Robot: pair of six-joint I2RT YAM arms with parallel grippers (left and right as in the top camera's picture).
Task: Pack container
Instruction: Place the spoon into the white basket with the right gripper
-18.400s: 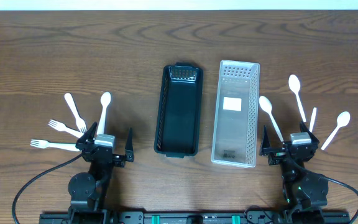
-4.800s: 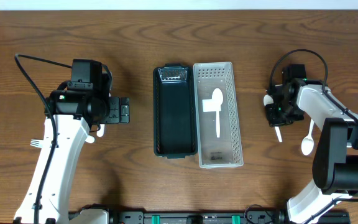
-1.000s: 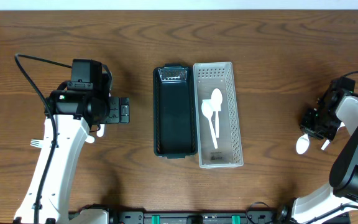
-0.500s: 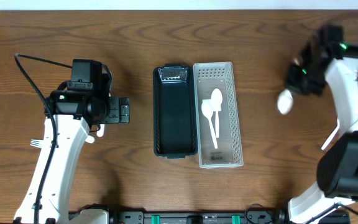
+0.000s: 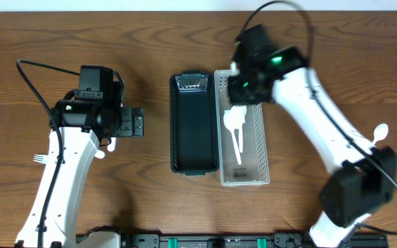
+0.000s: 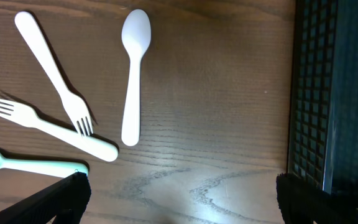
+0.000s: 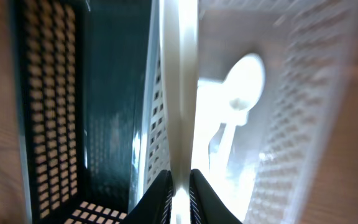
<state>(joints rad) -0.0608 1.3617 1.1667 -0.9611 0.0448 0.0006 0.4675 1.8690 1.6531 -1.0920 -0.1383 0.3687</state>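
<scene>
A clear perforated container (image 5: 257, 148) lies beside a black one (image 5: 194, 131) at mid-table. Two white spoons (image 5: 234, 127) rest inside the clear container (image 7: 303, 93); one spoon (image 7: 244, 81) shows there in the right wrist view. My right gripper (image 5: 242, 83) hangs over its far end, shut (image 7: 180, 180) on the handle of another white spoon (image 7: 179, 93), whose bowl is hidden. My left gripper (image 5: 134, 124) stands wide open (image 6: 179, 208) above bare wood, left of the black container (image 6: 334, 93). Ahead of it lie a spoon (image 6: 132, 74) and two forks (image 6: 55, 68) (image 6: 48, 127).
One more white spoon (image 5: 380, 132) lies at the far right of the table. A fork (image 5: 40, 158) pokes out from under the left arm. A pale utensil handle (image 6: 30, 165) lies by the left finger. The black container (image 7: 73, 106) holds nothing that I can see.
The right arm has swung from the table's far right edge across to above the clear container, carrying a spoon. The left arm has shifted a little and turned.
</scene>
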